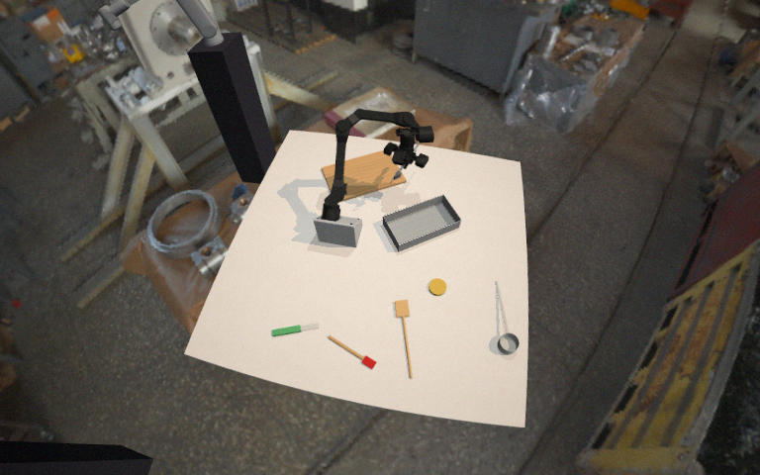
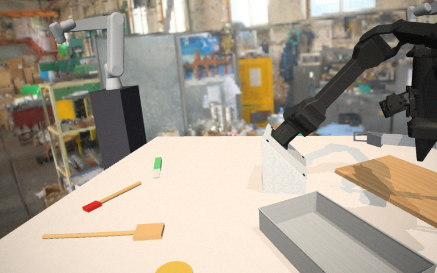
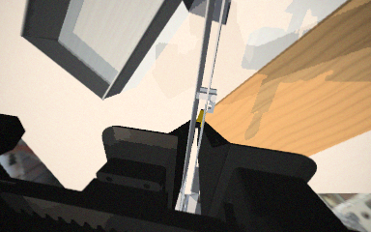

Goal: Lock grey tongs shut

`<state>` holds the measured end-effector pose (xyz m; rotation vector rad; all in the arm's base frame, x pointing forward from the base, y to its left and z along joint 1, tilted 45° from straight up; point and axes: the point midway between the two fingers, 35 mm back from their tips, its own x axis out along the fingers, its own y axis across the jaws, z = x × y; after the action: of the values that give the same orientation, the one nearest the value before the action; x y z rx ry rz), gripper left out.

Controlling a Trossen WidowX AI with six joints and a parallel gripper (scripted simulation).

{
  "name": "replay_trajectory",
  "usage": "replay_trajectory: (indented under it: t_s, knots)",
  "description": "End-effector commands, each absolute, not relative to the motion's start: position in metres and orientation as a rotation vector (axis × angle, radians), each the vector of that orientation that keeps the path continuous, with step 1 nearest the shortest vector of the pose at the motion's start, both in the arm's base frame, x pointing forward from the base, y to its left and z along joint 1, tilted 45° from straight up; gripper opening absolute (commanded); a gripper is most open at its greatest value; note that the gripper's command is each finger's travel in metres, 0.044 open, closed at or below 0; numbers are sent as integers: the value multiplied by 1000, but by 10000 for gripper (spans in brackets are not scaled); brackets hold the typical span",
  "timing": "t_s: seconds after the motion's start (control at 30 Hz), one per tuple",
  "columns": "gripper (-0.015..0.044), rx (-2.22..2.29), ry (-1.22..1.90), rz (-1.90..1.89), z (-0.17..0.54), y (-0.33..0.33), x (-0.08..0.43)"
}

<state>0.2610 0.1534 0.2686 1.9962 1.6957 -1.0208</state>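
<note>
The grey tongs (image 1: 396, 175) (image 2: 374, 139) (image 3: 214, 11) are in the air, roughly level in the exterior view, with their two long arms close together in the wrist view. My gripper (image 1: 401, 163) (image 2: 421, 157) (image 3: 197, 123) points down and is shut on the tongs. A small yellow part (image 3: 200, 116) shows between the arms at my fingertips. The far end of the tongs is cut off in the wrist view; whether the lock is engaged cannot be told. The wooden board (image 1: 358, 167) (image 2: 402, 167) (image 3: 299, 135) lies flat below, to the right of the tongs in the wrist view.
The roasting tin (image 1: 420, 223) (image 2: 283, 241) (image 3: 72, 63) stands near the board, with nothing in it. The arm's base block (image 1: 335, 232) (image 2: 280, 173) stands nearby. A yellow disc (image 1: 437, 286), wooden turner (image 1: 402, 308), red-headed brush (image 1: 368, 362), green-handled tool (image 1: 286, 331) and a ladle-like tool (image 1: 502, 311) lie farther off.
</note>
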Motion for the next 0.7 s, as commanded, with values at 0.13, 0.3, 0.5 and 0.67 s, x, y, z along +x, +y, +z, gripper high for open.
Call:
replay_trajectory:
  t_s: [0.13, 0.3, 0.5, 0.67]
  knots:
    - [-150, 1971, 1694, -980, 271, 155, 256]
    - [-150, 1829, 1715, -783, 273, 161, 248]
    - [-150, 1644, 1725, -546, 275, 168, 238]
    - [-150, 1485, 1719, -354, 277, 174, 230]
